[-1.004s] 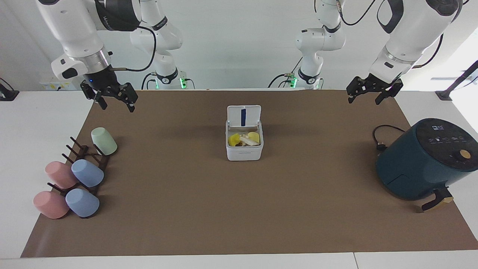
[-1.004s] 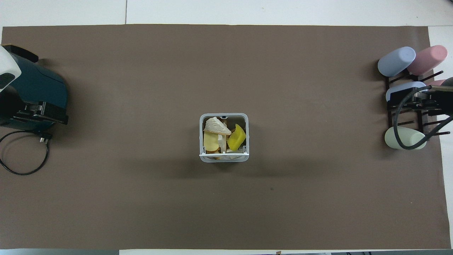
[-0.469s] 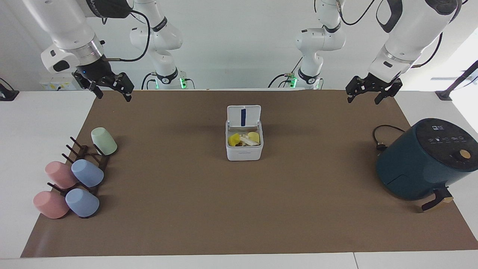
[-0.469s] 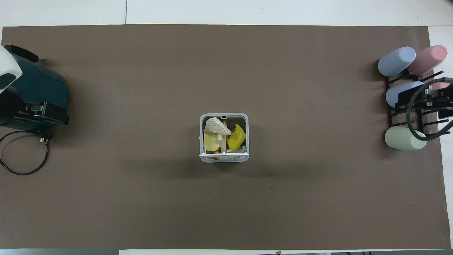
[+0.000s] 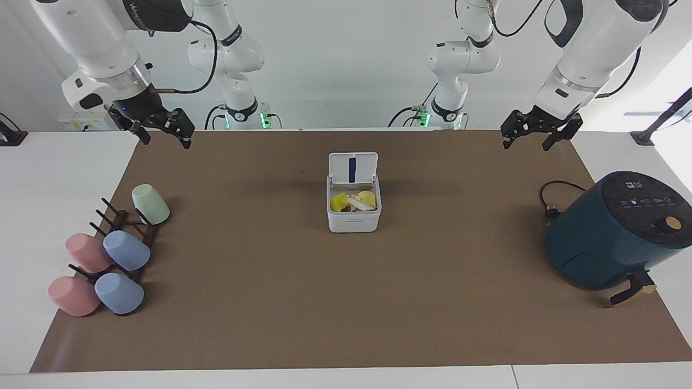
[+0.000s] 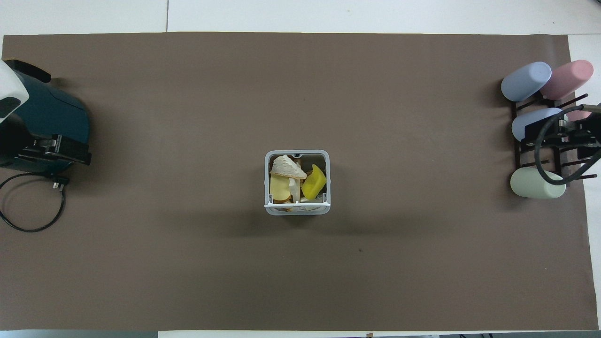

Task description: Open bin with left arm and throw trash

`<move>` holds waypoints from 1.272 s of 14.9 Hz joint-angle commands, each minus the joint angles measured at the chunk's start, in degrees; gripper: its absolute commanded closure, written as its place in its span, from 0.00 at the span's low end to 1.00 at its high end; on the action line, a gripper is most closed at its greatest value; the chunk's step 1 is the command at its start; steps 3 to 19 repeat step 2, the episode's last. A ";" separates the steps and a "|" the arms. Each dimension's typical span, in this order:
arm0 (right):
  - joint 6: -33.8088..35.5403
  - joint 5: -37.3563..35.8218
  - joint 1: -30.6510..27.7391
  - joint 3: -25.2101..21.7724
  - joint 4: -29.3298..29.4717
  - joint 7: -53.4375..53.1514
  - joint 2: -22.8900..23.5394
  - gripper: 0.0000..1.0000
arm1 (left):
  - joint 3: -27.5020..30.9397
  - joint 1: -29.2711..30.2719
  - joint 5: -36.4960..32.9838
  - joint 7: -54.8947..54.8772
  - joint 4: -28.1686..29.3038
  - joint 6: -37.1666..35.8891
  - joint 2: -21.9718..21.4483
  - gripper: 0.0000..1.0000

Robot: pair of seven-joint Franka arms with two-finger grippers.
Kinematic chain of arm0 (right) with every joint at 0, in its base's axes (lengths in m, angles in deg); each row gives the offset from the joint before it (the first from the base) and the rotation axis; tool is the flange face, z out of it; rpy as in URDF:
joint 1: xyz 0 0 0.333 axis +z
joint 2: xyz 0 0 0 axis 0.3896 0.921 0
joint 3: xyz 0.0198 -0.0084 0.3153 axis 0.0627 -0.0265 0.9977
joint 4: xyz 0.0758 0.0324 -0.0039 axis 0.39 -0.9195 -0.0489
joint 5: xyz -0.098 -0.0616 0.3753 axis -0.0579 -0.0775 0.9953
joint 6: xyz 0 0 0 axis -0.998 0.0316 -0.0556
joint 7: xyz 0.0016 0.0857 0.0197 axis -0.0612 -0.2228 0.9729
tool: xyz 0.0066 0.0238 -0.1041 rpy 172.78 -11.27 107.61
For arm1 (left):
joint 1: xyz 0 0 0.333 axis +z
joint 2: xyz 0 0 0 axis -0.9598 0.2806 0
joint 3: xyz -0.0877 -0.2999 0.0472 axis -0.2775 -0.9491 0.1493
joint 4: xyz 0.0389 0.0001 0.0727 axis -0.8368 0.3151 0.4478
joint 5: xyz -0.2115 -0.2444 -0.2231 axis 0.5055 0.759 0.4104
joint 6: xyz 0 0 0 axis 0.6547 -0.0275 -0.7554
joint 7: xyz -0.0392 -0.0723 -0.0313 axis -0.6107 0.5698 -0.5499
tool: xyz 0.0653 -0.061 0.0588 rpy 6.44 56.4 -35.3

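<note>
White bin sits mid-table, well apart from both wide-open, empty pincers.

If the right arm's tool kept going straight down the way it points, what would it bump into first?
Probably the cup rack. The right tool hangs open, pointing down; in the overhead view it covers the rack between the cups, though the facing view leaves depth unclear, so perhaps just the brown mat.

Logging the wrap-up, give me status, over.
Left pincer and right pincer open, empty, raised at table ends. Bin lid up, trash inside. Nothing obstructing.
</note>
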 commanded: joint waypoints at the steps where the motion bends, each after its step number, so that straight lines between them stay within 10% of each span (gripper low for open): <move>1: -4.38 -0.06 0.27 -0.52 -3.13 1.88 -1.70 0.00 | 0.23 0.02 0.73 0.63 0.83 0.94 -1.02 0.00; 19: -4.74 -0.06 0.27 -0.52 -3.13 1.70 -1.70 0.00 | 0.23 0.02 0.73 0.63 0.92 0.94 -1.02 0.00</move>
